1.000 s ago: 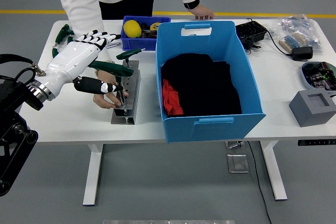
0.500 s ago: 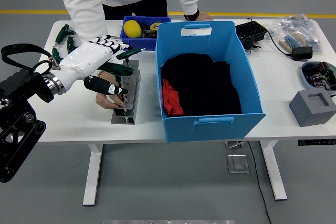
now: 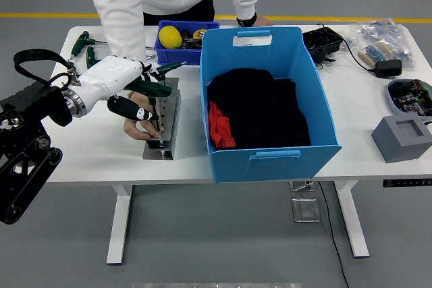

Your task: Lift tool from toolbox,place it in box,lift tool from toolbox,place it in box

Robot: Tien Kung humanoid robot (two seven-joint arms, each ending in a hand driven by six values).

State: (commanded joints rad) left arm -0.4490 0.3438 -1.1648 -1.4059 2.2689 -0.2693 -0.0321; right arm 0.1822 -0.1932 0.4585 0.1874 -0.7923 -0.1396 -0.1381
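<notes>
L hand [image 3: 128, 89] positioned over grey tool rack [image 3: 163, 121] on white bench [image 3: 88, 146], fingers [image 3: 143, 114] curled around green-handled tool [image 3: 154, 88] seated in rack. Person's hand [image 3: 140, 128] pressed against rack's L side, just below robot fingers; 2nd hand [image 3: 254, 20] flat on bench far edge. Large blue box [image 3: 266, 102] w/ black and red cloth just R of rack; small blue bin [image 3: 182, 40] behind.

The left robot hand [image 3: 135, 92] reaches in from the left, its fingers curled downward.
</notes>
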